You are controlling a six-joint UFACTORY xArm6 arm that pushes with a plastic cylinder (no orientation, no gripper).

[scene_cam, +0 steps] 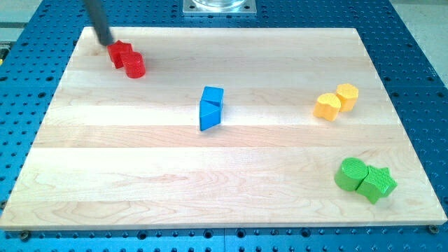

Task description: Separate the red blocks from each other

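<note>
Two red blocks sit touching at the board's upper left: a red star-like block (120, 52) and a red cylinder (135, 66) just to its lower right. My tip (107, 41) ends right at the upper-left side of the star-like block, touching or nearly touching it. The dark rod slants up to the view's top left.
A blue cube (213, 96) and a blue wedge (208, 117) touch at the board's middle. A yellow heart (326, 106) and yellow hexagon (347, 96) sit at the right. A green cylinder (350, 173) and green star (379, 183) sit at lower right. The wooden board (140, 175) lies on a blue perforated table.
</note>
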